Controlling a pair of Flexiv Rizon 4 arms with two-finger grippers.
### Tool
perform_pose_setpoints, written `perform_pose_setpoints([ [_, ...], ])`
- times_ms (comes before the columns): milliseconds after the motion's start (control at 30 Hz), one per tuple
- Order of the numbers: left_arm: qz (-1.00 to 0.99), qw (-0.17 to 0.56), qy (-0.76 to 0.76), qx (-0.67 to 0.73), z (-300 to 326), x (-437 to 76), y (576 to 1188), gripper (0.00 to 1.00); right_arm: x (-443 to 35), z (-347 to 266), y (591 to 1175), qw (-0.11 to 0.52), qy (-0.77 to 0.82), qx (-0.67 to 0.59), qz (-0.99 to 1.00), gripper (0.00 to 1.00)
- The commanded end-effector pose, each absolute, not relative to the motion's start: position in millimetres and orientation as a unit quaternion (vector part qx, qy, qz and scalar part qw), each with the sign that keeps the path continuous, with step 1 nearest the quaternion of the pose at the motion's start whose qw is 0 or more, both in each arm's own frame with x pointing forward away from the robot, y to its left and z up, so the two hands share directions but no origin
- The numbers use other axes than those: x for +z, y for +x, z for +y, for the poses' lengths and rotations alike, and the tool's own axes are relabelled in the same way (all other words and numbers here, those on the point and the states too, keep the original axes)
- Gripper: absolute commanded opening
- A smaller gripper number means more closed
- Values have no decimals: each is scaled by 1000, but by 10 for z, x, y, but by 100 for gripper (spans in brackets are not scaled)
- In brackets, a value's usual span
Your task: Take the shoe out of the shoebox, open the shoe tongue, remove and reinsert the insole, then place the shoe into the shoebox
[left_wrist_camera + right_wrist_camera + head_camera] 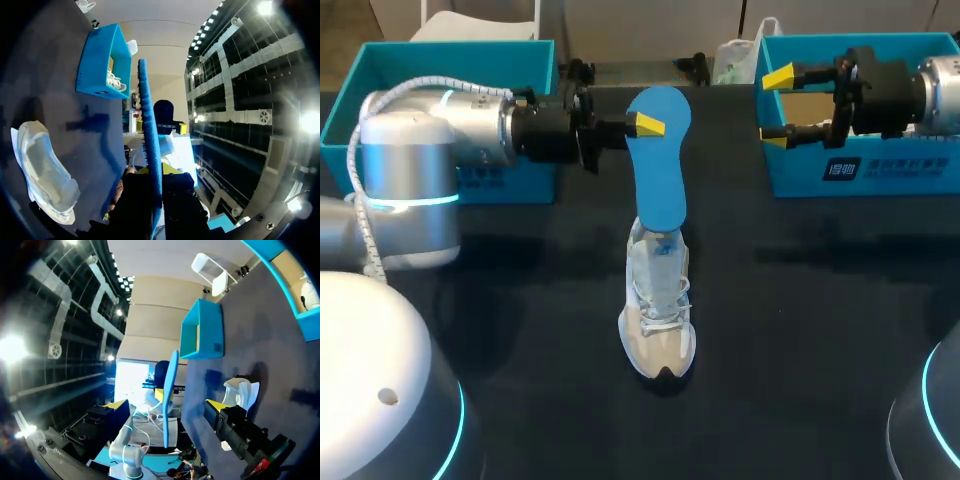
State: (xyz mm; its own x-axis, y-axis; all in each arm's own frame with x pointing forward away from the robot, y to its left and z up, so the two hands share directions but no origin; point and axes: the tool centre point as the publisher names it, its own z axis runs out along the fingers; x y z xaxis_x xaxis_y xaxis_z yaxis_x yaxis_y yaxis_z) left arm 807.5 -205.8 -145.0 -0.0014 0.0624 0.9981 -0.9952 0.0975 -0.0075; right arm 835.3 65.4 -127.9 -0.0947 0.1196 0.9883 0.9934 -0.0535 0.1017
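A white shoe stands on the black table, toe toward the near edge. My left gripper is shut on one end of the blue insole, held in the air above the shoe's heel. The left wrist view shows the insole edge-on between the shut fingers, with the shoe lying apart on the table beside it. My right gripper hangs open and empty at the far right, in front of the right blue shoebox. From the right wrist the insole and shoe lie ahead of that gripper.
A second blue box stands at the far left behind my left arm. One blue box, seen from the left wrist, holds another white shoe. Black tabletop lies on both sides of the shoe.
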Motion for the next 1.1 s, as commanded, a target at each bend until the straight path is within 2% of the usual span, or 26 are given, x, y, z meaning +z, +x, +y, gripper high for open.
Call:
perform_pose_setpoints([
  [33,-512,536,445,502,-2102,-1539,8113,0,-1278,665,8349,429,-519,-509,-537,100],
  [633,-510,541,427,514,-2190,-1637,8213,0,-1278,665,8349,429,-519,-509,-537,100],
  [1100,-510,541,427,514,-2190,-1637,8213,0,-1048,775,8209,338,-552,-431,-629,100],
])
